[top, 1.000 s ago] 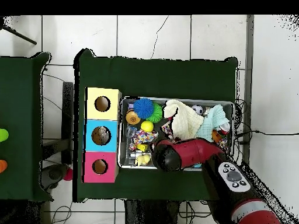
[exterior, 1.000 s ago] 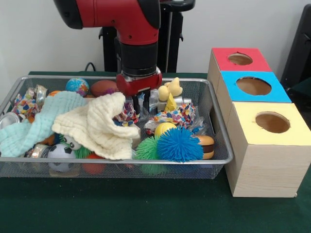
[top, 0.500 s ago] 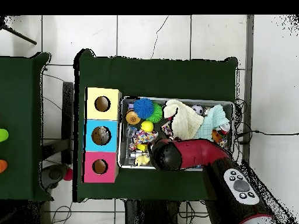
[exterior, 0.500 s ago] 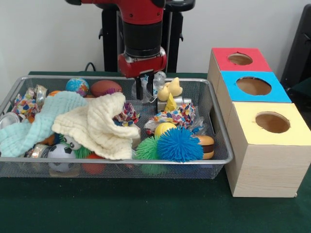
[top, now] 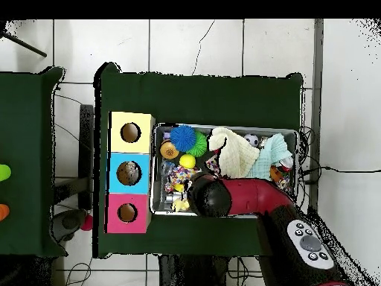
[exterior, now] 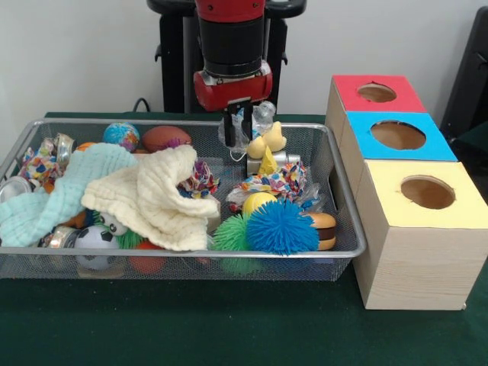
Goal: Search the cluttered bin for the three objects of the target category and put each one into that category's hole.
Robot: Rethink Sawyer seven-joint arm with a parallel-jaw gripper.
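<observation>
The silver wire-mesh bin (exterior: 183,252) is full of toys and cloths; it also shows in the overhead view (top: 231,127). My gripper (exterior: 240,131) hangs above the bin's far side, left of the boxes. It is shut on a wrinkly see-through bottle (exterior: 262,118), which is lifted clear of the clutter. The hole (exterior: 377,92) in the red-topped box lies to the right of the gripper; in the overhead view the hole (top: 127,213) is left of the bin. In the overhead view the arm (top: 210,197) hides the gripper. No other bottle shows clearly.
A blue-topped box (exterior: 398,135) and a yellow-topped box (exterior: 427,192) stand in a row with the red one. In the bin lie a cream cloth (exterior: 156,198), a mint cloth (exterior: 53,194), spiky balls (exterior: 280,226), a yellow plush toy and cans (exterior: 61,145).
The gripper has risen out of the clutter with the see-through bottle and moved right, toward the boxes.
</observation>
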